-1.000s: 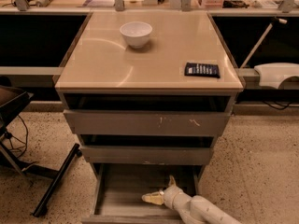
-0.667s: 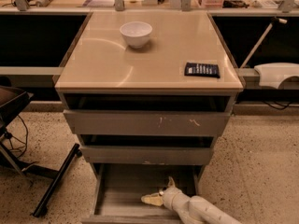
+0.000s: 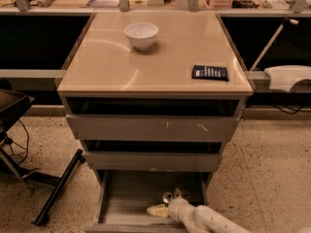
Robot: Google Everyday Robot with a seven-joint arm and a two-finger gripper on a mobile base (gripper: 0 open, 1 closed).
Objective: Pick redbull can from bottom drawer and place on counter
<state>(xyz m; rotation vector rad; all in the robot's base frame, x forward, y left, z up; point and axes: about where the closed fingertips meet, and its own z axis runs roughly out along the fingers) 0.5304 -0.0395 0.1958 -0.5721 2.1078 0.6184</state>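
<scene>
A: Why is your pale two-finger gripper [image 3: 166,204] so low?
B: It reaches into the open grey box-shaped bottom drawer [image 3: 126,198], since the small silvery metal redbull can [image 3: 166,196] stands on that floor; your jaws look spread, one finger either side of it, though it's dim there
A: And the glossy tan counter [image 3: 160,62]?
B: You've room between the round white bowl [image 3: 141,34] and the flat black packet [image 3: 210,72]

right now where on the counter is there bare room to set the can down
The counter is bare across its front-left, between the white bowl and the front edge. The front-right corner is taken by the dark packet. The gripper is down in the bottom drawer by the redbull can.
</scene>
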